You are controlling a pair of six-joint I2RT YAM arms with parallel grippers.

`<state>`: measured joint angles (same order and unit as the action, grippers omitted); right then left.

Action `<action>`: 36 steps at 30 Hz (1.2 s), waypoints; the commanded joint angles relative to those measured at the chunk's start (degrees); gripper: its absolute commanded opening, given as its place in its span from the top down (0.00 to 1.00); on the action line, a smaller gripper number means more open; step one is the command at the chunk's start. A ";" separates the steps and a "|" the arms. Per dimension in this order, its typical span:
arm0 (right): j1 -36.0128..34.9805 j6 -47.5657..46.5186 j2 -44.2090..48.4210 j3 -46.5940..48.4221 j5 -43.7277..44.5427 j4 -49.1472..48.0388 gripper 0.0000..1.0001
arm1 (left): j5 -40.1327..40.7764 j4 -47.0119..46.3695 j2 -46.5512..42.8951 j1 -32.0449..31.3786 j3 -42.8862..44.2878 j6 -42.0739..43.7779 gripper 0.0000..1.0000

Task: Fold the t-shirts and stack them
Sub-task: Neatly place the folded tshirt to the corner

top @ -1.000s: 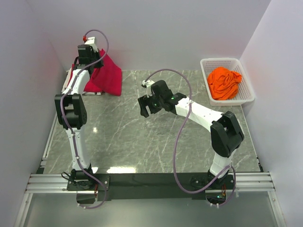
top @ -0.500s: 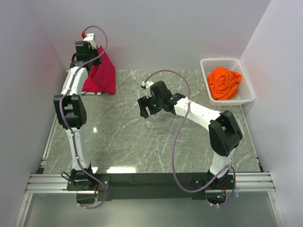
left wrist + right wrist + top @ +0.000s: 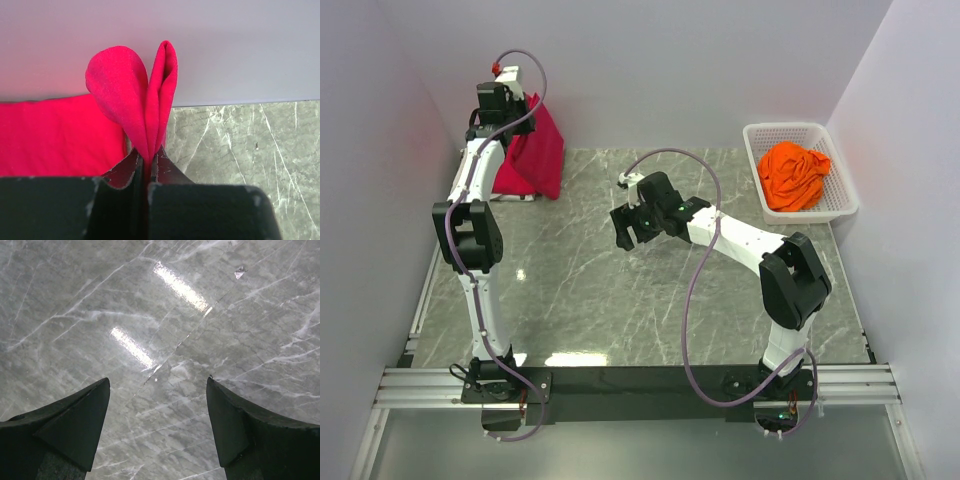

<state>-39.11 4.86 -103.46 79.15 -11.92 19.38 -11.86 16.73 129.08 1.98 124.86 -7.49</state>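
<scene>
Between jaws of left gripper (image 3: 150, 159): 1 crimson t-shirt (image 3: 120, 85) fold, pinched thin (slip possible if tugged); right gripper (image 3: 157, 390) wide, empty, well apart.

White plastic lattice basket (image 3: 782, 128), rectangular, upper right of frame, on tabletop's far-right corner by wall. Grey white-veined marble tabletop (image 3: 580, 290) fills centre, glossy w/ light glints. Pale lilac walls (image 3: 700, 70) top & sides. Aluminium rail (image 3: 420, 386) across bottom.
</scene>
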 commanded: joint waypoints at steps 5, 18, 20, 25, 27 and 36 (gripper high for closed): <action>0.26 0.50 -0.25 0.83 -0.99 -0.39 0.16 | -2.12 -2.06 -6.03 0.22 3.28 0.11 1.00; 0.00 0.41 -0.51 0.74 -0.82 -0.57 0.16 | -2.82 -1.26 -7.52 0.39 5.40 -1.13 0.99; 0.09 0.41 -0.51 0.91 -0.91 -0.57 0.16 | -2.91 -1.26 -7.61 0.48 5.57 -1.13 1.00; 0.00 0.41 -1.04 1.35 -1.08 -0.30 0.16 | -3.26 -0.39 -7.61 0.83 6.45 -1.65 1.00; 0.09 0.50 -1.13 1.53 -1.08 -0.39 0.16 | -3.52 -0.21 -7.79 0.92 6.45 -1.74 1.00; 0.00 0.59 -1.57 1.88 -1.52 -0.13 0.16 | -3.70 1.20 -7.70 1.54 6.71 -0.87 1.00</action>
<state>-39.11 5.06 -105.16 79.15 -13.04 19.38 -14.63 19.53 125.95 3.22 127.76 -8.62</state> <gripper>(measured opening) 0.838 0.059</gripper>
